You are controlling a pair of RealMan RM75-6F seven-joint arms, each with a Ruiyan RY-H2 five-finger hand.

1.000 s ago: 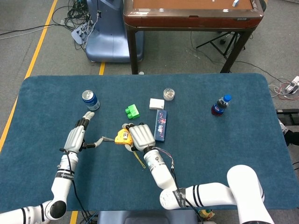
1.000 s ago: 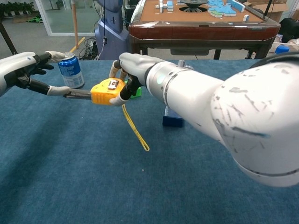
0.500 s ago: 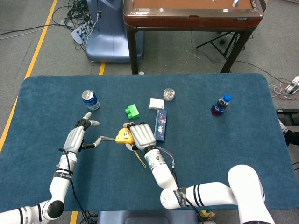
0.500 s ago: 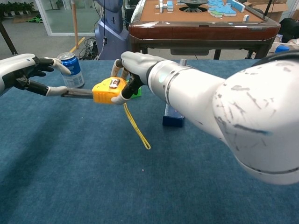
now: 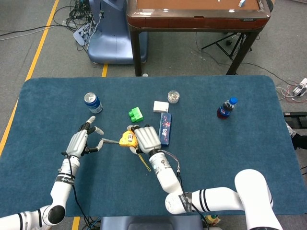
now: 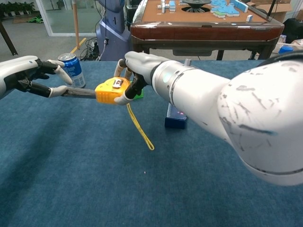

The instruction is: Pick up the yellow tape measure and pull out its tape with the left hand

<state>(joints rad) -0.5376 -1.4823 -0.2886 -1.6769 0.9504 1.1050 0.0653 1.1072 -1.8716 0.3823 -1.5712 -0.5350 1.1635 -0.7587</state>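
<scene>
Both arms are glossy white with black bands at the joints; the left hand (image 5: 79, 143) and right hand (image 5: 147, 139) wear silver-grey shells over black fingers (pale fingertips), thin cables at the wrists

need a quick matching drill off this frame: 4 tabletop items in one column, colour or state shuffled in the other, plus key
Items
1. tape measure
2. drink can
3. toy brick
4. plastic bottle

Colour or state
A. green, lying on the cloth beyond the hands
B. blue cap, standing toward the table's right side
C. yellow, held off the table by the right hand, tape end at the left thumb
D. blue, upright near the left hand

Pairs: 1-C, 2-D, 3-A, 4-B
</scene>
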